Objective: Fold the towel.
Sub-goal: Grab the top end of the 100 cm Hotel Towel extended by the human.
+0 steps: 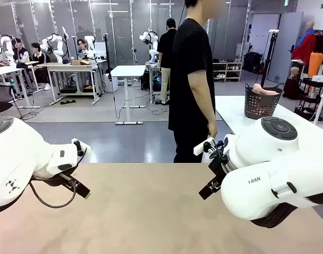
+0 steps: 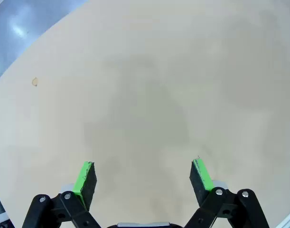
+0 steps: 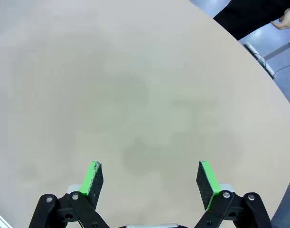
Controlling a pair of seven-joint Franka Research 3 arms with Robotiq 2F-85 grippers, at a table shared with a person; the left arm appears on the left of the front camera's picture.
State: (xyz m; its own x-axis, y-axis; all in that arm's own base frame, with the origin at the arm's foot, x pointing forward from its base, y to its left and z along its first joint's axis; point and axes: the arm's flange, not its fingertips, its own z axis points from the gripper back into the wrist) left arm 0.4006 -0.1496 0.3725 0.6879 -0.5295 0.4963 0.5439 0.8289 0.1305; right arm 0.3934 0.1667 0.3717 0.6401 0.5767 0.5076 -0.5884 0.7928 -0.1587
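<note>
Well, from the front I see a tan table [image 1: 150, 211] with a bare top between the two white arms. The left arm [image 1: 18, 164] comes in from the left side and the right arm [image 1: 267, 174] from the right, and both hang low over the near part of the table. A person [image 1: 190, 79] in black clothes stands at the far edge, turned sideways, with one hand down near the right arm. The towel [image 1: 267, 89] is not on this table. It shows as a salmon-pink bundle at the top of a dark basket [image 1: 260, 106], which stands on a white table [image 1: 235, 111] behind, at the right, well apart from both arms.

Next, in the left wrist view, the left gripper [image 2: 143, 165] looks down on the tan top. Its jaws stand wide apart, the black inner faces face each other, and between them is only table surface. A small pale mark [image 2: 34, 81] is on the top, far from the fingers.

Finally, in the right wrist view, the right gripper [image 3: 150, 166] also has its jaws spread wide and holds nothing. At the upper corner, beyond the table edge, I see the person's dark clothing [image 3: 249, 14] and one hand [image 3: 287, 19].
</note>
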